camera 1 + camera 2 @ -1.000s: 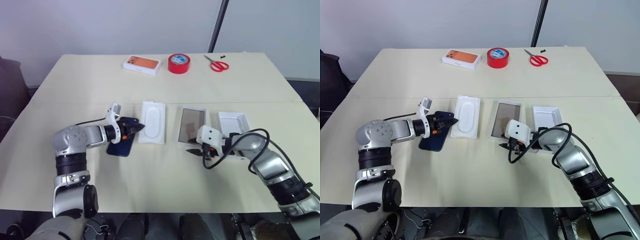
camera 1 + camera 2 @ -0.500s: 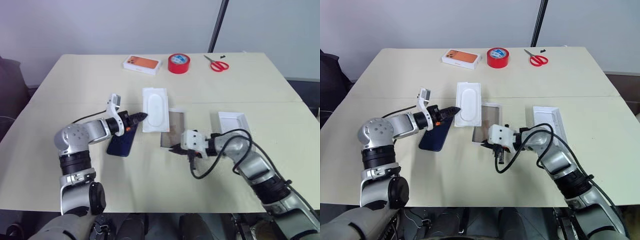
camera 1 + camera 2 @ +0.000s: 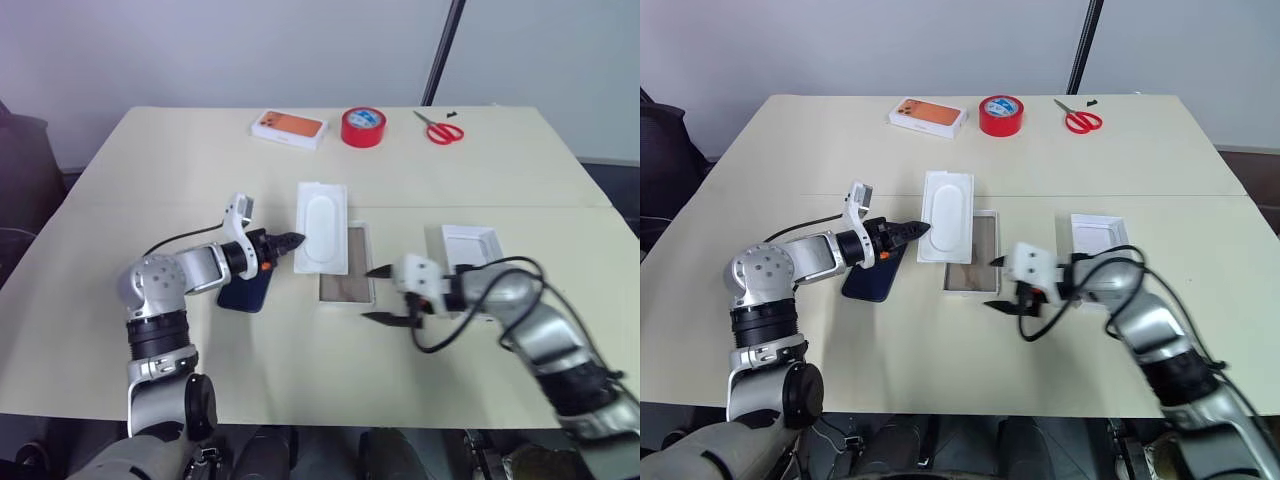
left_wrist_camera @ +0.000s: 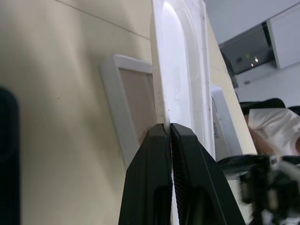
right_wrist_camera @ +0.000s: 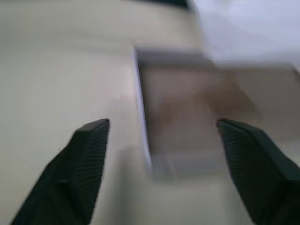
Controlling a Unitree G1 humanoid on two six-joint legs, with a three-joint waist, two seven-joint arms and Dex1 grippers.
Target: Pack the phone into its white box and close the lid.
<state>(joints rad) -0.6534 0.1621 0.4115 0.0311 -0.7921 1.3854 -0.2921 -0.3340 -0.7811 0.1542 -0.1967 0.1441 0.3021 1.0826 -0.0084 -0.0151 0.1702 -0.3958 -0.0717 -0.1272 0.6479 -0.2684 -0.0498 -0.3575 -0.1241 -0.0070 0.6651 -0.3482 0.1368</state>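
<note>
My left gripper (image 3: 292, 241) is shut on the left edge of the white insert with the oval recess (image 3: 322, 225) and holds it lifted and tilted. In the left wrist view the black fingers (image 4: 159, 140) pinch that insert (image 4: 180, 70). The dark navy phone (image 3: 245, 293) lies flat under my left wrist. The white box (image 3: 346, 282), its brownish floor bare, sits at mid table, partly under the insert. My right gripper (image 3: 375, 294) hangs open just right of the box's near corner, touching nothing. The lid (image 3: 468, 240) rests open side up further right.
At the table's far edge stand a white box with an orange phone picture (image 3: 289, 128), a red tape roll (image 3: 362, 126) and red scissors (image 3: 437, 128). A dark pole rises behind the table. The near part of the table is bare.
My right gripper dragged the white box left toward mid table, then let go, opened and drew back to the right. My left gripper raised the insert off the table.
</note>
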